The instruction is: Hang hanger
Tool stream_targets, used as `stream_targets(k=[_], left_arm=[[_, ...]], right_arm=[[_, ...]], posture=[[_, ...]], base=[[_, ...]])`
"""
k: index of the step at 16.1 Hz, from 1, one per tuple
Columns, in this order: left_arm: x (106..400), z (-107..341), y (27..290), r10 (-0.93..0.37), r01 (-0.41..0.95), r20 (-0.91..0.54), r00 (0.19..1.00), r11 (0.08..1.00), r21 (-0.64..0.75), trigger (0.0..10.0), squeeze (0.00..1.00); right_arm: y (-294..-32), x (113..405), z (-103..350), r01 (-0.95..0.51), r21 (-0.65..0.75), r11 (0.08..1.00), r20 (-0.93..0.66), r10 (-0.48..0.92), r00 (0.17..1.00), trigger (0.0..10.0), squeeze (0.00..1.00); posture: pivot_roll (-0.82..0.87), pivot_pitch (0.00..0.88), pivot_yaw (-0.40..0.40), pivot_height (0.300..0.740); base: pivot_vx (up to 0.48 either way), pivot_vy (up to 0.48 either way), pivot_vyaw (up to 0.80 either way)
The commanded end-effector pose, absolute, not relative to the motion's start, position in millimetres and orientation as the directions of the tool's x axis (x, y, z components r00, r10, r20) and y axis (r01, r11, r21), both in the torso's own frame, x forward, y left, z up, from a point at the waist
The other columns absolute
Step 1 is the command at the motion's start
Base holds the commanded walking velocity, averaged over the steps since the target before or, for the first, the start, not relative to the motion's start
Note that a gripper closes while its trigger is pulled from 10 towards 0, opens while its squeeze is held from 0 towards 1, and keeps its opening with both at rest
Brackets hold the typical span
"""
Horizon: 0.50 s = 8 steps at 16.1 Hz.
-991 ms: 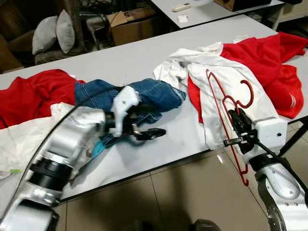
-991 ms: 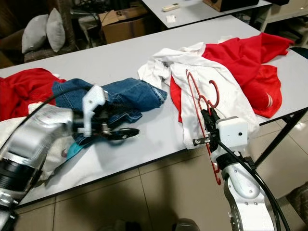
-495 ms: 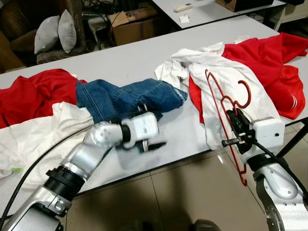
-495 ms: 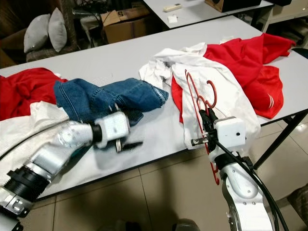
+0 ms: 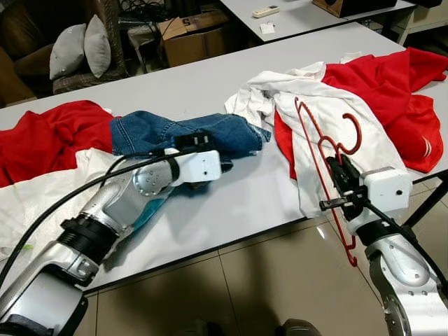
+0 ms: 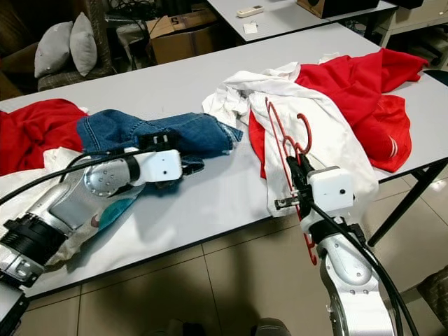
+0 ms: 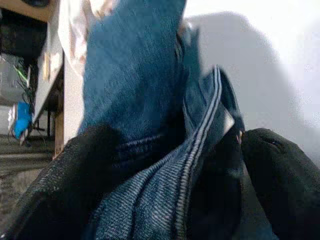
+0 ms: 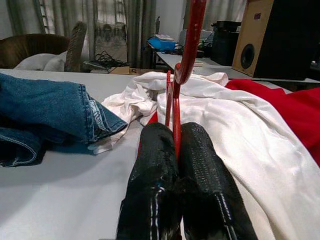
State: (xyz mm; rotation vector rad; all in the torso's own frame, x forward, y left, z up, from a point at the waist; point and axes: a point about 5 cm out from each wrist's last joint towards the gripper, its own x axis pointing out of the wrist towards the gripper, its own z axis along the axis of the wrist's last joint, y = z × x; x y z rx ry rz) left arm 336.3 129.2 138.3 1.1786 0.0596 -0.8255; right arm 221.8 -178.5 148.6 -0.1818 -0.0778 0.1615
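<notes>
right end effector clamped on red hanger at the bench front edge, above white garment. left end effector fingers apart around jeans.

Left pincer fingertips buried in jeans.

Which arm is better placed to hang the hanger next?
The right: the right gripper is shut on the red hanger. The left gripper is at the jeans.
</notes>
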Motion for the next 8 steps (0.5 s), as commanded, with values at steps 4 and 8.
stream_targets(k=[4, 8], left_arm=[[337, 138, 141, -0.504, 0.636, -0.512, 0.696, 0.1, 0.766, 0.0, 0.0], [343, 151, 139, -0.523, 0.592, -0.436, 0.732, 0.171, 0.788, 0.0, 0.0]], right_arm=[[-176, 224, 149, -0.156, -0.188, 0.97, 0.076, 0.173, 0.982, 10.0, 0.0], [-176, 226, 150, -0.153, -0.191, 0.97, 0.083, 0.171, 0.982, 10.0, 0.0]], posture=[[-0.18, 0.0, 0.133, 0.74], [-0.17, 0.0, 0.129, 0.74]], base=[[0.0, 0.0, 0.0], [0.0, 0.0, 0.0]])
